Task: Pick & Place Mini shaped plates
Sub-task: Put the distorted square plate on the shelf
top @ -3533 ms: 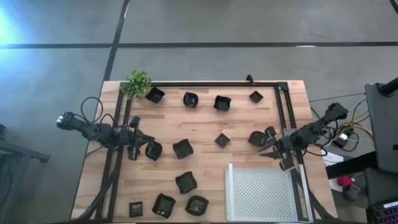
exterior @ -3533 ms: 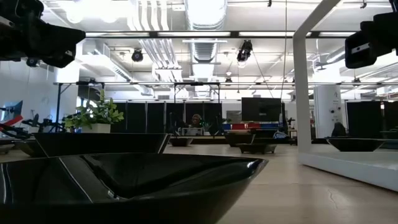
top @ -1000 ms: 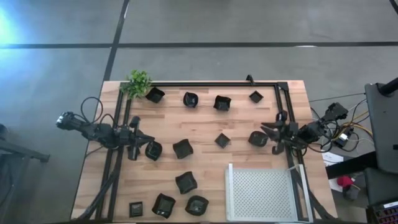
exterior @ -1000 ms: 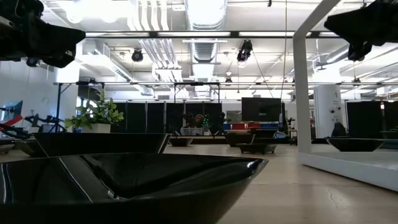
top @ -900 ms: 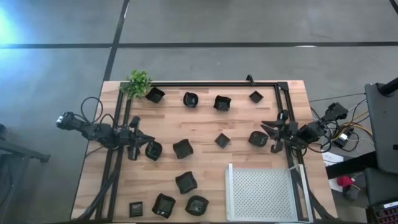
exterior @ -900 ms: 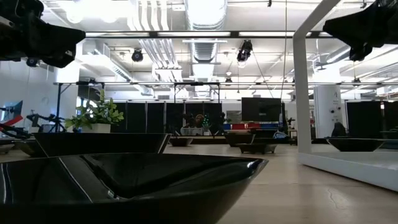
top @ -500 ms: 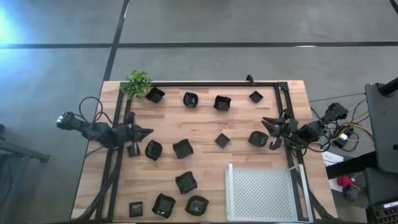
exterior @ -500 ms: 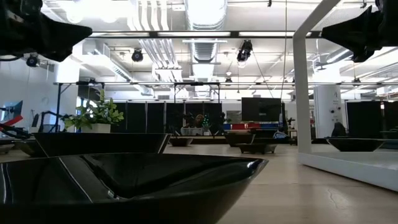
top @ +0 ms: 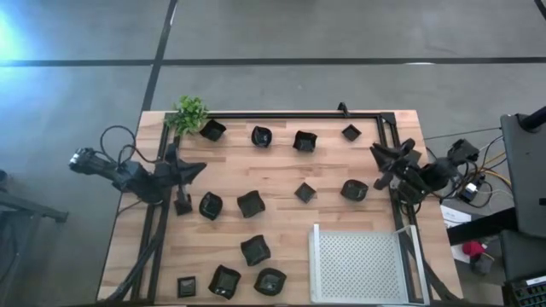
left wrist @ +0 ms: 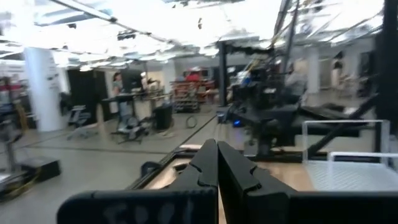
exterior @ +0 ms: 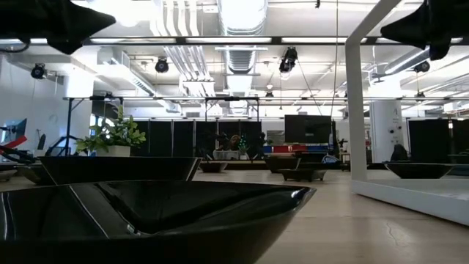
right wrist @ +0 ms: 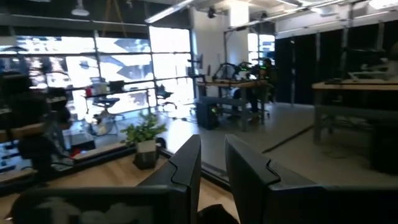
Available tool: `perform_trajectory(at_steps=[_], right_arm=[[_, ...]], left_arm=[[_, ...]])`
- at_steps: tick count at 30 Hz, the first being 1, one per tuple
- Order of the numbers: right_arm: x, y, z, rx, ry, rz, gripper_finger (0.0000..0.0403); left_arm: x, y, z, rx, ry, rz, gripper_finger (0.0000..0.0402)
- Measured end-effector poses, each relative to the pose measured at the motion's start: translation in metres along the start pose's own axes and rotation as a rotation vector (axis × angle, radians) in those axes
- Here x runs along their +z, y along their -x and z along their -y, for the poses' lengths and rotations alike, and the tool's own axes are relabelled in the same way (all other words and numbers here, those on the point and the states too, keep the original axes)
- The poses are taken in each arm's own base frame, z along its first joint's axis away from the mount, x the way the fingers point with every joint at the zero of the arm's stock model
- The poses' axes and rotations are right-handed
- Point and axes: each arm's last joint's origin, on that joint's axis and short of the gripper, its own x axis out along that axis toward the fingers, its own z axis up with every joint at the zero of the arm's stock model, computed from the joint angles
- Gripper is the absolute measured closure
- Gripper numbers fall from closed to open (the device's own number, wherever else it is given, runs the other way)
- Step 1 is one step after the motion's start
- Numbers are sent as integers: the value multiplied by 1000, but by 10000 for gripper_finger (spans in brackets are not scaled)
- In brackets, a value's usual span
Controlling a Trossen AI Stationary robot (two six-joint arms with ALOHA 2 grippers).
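Light wooden table [top: 281, 175], seen from above, on grey concrete floor [top: 341, 34] crossed by dark lines. Black metal frame [top: 290, 113] runs along table's far edge and down both sides. Small green plant [top: 189, 112] at far left corner, just beside frame. White perforated tray [top: 358, 266] at near right corner, holes across its flat surface. Level view: plant [exterior: 117, 136] in pale pot at left, white upright post [exterior: 355, 110] at right, large room with ceiling ducts behind.
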Motion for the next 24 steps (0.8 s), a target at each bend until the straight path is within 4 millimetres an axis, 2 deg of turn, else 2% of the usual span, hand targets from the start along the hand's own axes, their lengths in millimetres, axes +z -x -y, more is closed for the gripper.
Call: perform_trajectory(at_steps=[11,20,24], right_arm=[[27,-7,-12,-99,-42,-47,335],[59,-17,-30,-108,-35,-52,335],[67,-22,-37,-128,-52,-50,335]], left_arm=[[22,-37,14,133,-41,-146,401],[25,-67,8,283,12,-211,401],[24,-77,6,266,16,-229,401]])
